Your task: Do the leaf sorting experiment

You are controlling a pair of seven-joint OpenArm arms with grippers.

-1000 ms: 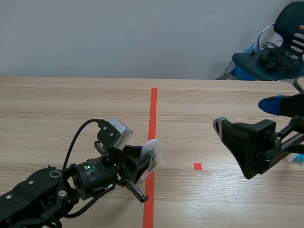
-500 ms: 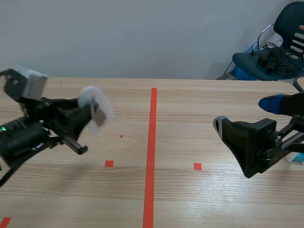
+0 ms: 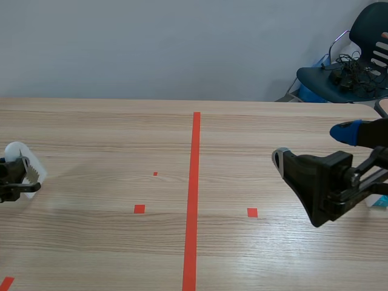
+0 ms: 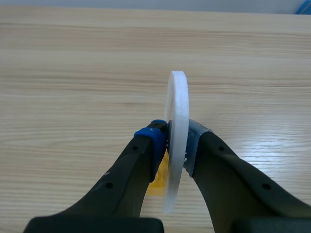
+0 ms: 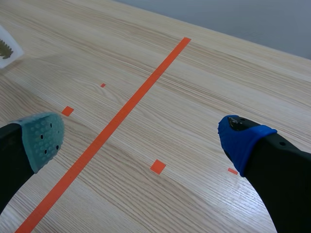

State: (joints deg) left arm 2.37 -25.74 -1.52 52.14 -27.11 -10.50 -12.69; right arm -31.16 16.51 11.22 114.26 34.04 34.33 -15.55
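Leaf disc (image 4: 177,111): white, seen edge-on, clamped between the pads of my left gripper (image 4: 176,145), over the table's (image 3: 91,133) left side. My right gripper (image 5: 141,131): fingers spread wide, right of the red line.

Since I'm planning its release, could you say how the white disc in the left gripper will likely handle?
The white disc looks stiff: it stands straight, edge-on, in the left gripper. Being thin, it is probably light. Released on its rim, it would likely topple or roll.
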